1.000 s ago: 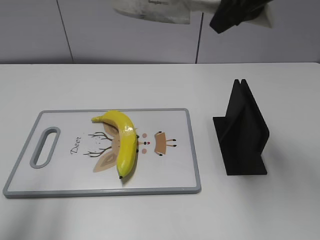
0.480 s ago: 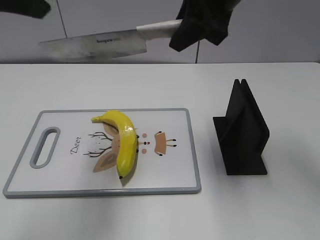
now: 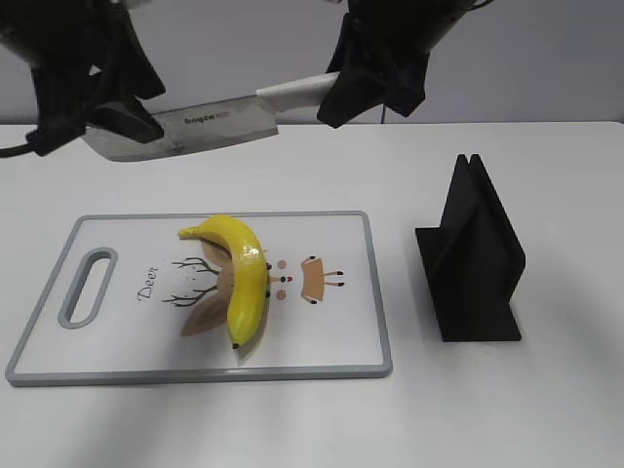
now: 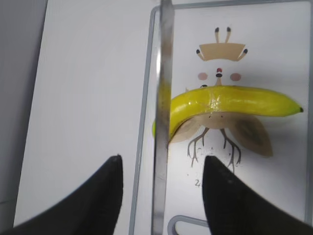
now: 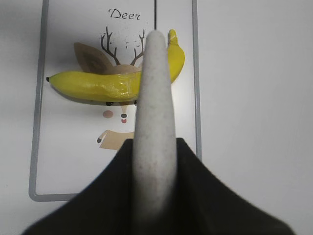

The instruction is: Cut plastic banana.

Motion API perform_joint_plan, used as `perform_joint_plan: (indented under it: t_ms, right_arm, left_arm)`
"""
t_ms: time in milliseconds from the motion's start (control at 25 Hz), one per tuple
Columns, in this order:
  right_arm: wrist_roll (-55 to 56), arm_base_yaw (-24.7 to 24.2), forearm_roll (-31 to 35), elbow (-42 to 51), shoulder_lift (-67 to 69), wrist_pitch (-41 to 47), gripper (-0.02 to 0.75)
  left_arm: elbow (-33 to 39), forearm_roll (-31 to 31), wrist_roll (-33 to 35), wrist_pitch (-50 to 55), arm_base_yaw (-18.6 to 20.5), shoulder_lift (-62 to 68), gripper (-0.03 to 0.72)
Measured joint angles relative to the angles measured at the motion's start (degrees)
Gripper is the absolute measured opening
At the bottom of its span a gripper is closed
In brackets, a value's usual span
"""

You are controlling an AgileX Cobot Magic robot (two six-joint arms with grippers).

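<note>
Banana (image 3: 241, 283) lies on the board (image 3: 341, 351), long axis running front-to-back w/ the stem end curling left at the far side. Knife (image 3: 190, 132) hangs above and behind it, over the far part of the board, blade running left-right, so roughly across the banana's axis. I judge the cut needs it brought toward me and down. Right tool (image 5: 154, 161) is clamped on the knife handle. Left tool (image 4: 160, 169) sits w/ fingers spread either side of the blade tip, apparently not touching. Black stand (image 3: 473, 258) stays off to the right, well apart.
</note>
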Motion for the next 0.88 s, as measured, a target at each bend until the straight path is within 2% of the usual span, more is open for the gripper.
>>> perform_joint_plan:
  t_ms: [320,400,440,520,600,680,880]
  right_arm:
    - [0.0,0.0,0.0,-0.1,0.0,0.0,0.165]
    - [-0.1,0.0,0.1,-0.1,0.0,0.0,0.165]
    - [-0.1,0.0,0.1,-0.1,0.0,0.0,0.165]
    - [-0.2,0.0,0.1,-0.1,0.0,0.0,0.165]
    - [-0.2,0.0,0.1,-0.1,0.0,0.0,0.165]
    - [-0.3,0.0,0.0,-0.1,0.0,0.6,0.165]
    - [-0.2,0.0,-0.2,-0.1,0.6,1.4,0.165]
  left_arm:
    - [0.0,1.0,-0.6,-2.2,0.0,4.8,0.454]
    - [0.0,1.1,-0.8,-2.5,0.0,5.0,0.378]
    - [0.0,1.1,-1.3,-2.6,0.0,5.0,0.315]
    - [-0.2,1.1,-2.4,-2.7,0.3,5.4,0.125]
    - [-0.2,1.1,-3.0,-2.2,0.3,5.7,0.042]
    - [-0.2,1.1,-3.2,-1.3,0.3,5.9,0.014]
    - [-0.2,0.7,-3.6,-0.9,0.3,6.4,0.004]
